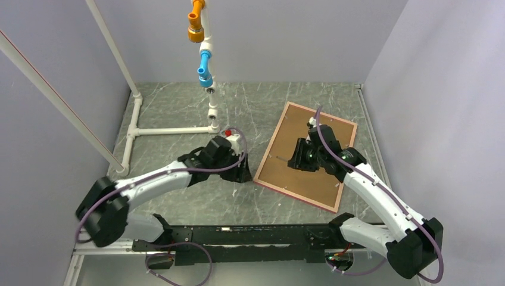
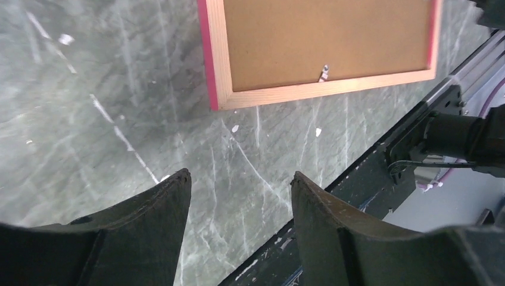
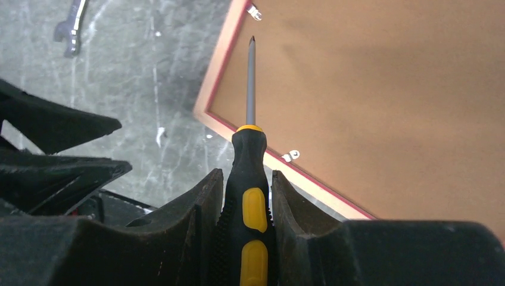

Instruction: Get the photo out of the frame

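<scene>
The frame (image 1: 277, 170) lies face down on the table at the right, its brown backing board up and a thin pink-red edge round it. The photo is hidden under the board. My right gripper (image 1: 301, 156) hovers over the board, shut on a black-and-yellow screwdriver (image 3: 251, 161) whose shaft points toward the frame's (image 3: 387, 89) corner. Small metal tabs (image 3: 291, 156) sit along the inner rim. My left gripper (image 1: 241, 173) is just left of the frame's near-left corner. In the left wrist view it (image 2: 240, 177) stands open above bare table, with the frame's (image 2: 321, 42) corner ahead of it.
A white pipe structure (image 1: 172, 130) with orange (image 1: 196, 24) and blue (image 1: 205, 65) fittings stands at the back left. A small wrench (image 3: 70, 27) lies on the marbled table. The black base rail (image 1: 250, 235) runs along the near edge. Grey walls close in both sides.
</scene>
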### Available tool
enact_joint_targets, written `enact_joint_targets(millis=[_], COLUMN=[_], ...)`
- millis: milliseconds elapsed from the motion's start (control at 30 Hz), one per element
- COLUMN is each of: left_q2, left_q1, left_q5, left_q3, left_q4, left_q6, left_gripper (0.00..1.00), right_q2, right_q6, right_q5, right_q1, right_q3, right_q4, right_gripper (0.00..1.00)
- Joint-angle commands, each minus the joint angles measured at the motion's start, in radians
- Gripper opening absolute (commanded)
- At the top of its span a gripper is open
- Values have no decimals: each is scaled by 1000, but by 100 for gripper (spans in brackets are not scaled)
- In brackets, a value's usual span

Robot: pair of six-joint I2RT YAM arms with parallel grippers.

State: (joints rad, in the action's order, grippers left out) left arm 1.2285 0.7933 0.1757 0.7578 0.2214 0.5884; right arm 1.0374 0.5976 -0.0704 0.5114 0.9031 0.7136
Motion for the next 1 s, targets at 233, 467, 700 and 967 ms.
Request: enact_joint_targets(millis=[233,467,700,967], left_q2=[338,446,514,501], left_q1=[6,71,116,118], left_q5=[65,-74,-173,-218], left_q3=[193,272,324,310], left_q4=[-109,-67,-20,-24], left_q6=[23,12,4,10], left_gripper=[62,53,47,49], right_q2=[-1,18,64,78], right_q6=[-43,-62,-64,-69], right_q5=[-52,-81,-63,-21], right_q1=[-19,-19,-12,4], right_q3=[-97,-105,-89,-87], right_q4=[-161,-219,-244,-240], right_gripper=[0,0,0,0])
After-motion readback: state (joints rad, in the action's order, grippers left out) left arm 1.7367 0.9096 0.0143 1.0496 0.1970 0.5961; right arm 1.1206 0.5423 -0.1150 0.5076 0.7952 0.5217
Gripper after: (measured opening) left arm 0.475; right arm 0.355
